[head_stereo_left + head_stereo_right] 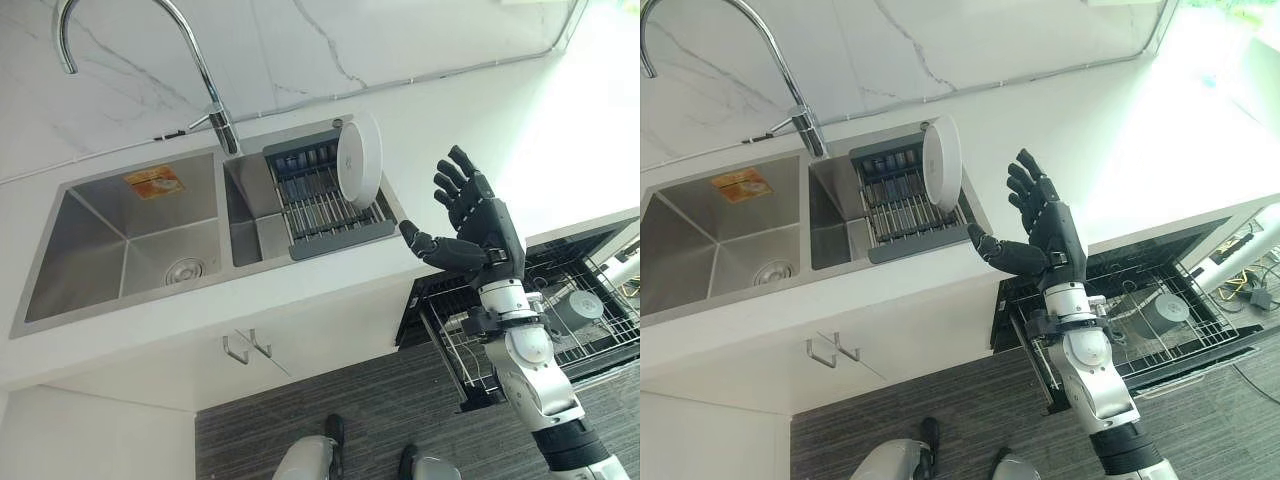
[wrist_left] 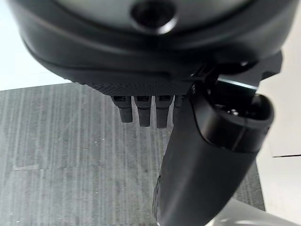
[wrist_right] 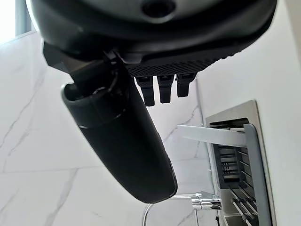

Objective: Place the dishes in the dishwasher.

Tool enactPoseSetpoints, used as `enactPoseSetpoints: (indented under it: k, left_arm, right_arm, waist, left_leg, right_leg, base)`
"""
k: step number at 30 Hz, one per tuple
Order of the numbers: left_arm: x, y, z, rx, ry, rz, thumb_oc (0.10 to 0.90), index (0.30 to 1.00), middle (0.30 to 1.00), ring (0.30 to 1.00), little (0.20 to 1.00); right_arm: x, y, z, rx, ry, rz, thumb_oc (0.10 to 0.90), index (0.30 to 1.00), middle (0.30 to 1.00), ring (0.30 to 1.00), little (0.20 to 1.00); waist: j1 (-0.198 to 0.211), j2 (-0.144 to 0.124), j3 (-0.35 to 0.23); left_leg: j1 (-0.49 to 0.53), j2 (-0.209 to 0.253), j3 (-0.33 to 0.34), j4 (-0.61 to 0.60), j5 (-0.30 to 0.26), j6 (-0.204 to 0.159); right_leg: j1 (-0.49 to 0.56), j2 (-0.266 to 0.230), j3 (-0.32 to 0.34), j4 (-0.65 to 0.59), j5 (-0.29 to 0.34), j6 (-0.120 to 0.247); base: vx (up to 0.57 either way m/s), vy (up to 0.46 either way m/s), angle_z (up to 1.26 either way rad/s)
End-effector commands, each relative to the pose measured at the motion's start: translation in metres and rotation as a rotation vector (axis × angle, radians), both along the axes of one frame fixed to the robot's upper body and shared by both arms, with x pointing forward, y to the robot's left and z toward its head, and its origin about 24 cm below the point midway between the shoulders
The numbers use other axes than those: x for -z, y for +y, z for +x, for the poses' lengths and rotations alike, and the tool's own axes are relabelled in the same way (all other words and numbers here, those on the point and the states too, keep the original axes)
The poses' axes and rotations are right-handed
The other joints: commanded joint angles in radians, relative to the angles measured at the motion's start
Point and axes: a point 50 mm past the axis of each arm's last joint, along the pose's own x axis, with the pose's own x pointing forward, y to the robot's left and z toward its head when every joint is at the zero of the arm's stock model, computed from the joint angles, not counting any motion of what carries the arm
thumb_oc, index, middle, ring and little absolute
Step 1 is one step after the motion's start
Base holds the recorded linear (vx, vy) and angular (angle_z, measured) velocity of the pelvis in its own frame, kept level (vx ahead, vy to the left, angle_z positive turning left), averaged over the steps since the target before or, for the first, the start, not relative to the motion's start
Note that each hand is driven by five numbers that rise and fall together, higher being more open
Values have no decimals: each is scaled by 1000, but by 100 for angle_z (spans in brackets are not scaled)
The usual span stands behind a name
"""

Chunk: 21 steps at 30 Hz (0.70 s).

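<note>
So the right hand (image 1: 478, 225) is up over the white worktop (image 1: 470, 110) with fingers spread wide, thumb out, nothing in it. The white plate (image 1: 359, 160) stands on edge in the grey drying rack (image 1: 320, 205) in the sink (image 1: 130, 240), at about 10 o'clock from the hand, not touching. The dishwasher rack (image 1: 560, 310) is pulled out at 5 o'clock. The left hand (image 2: 141, 110) hangs over the floor (image 2: 70, 165), fingers relaxed, empty.

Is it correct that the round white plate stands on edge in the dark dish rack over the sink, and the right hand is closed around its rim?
Not quite. The round white plate does stand on edge in the dark dish rack over the steel sink, but the right hand is open and apart from it, holding nothing. The left eye view shows this gap.
</note>
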Motion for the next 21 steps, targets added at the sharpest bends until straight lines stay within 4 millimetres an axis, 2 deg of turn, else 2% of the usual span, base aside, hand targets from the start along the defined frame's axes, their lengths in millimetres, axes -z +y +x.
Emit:
enactPoseSetpoints:
  k: [1,11,21]
  left_arm:
    - [0,9,-21,25,68,33,800,900,900,900,900]
    - [-1,11,-25,41,103,52,800,900,900,900,900]
    - [-3,21,-37,72,190,75,800,900,900,900,900]
  right_arm:
    - [-54,7,-3,-15,-283,58,800,900,900,900,900]
    - [-50,-9,-2,13,-236,107,800,900,900,900,900]
    - [-63,-8,23,16,-163,154,800,900,900,900,900]
  waist:
    - [2,-16,-60]
    - [-2,-26,-71]
    - [17,-21,-77]
  left_leg:
    - [-58,-9,-63,80,-157,-20]
    - [-44,-3,-54,80,-166,-26]
    - [-10,-17,-74,80,-179,-23]
  right_leg:
    - [71,19,-27,-87,-22,48]
    - [78,17,-44,-87,-22,48]
    - [77,6,-52,-87,-16,48]
  base:
    - [0,0,0]
    - [38,-27,3]
    - [107,-5,2]
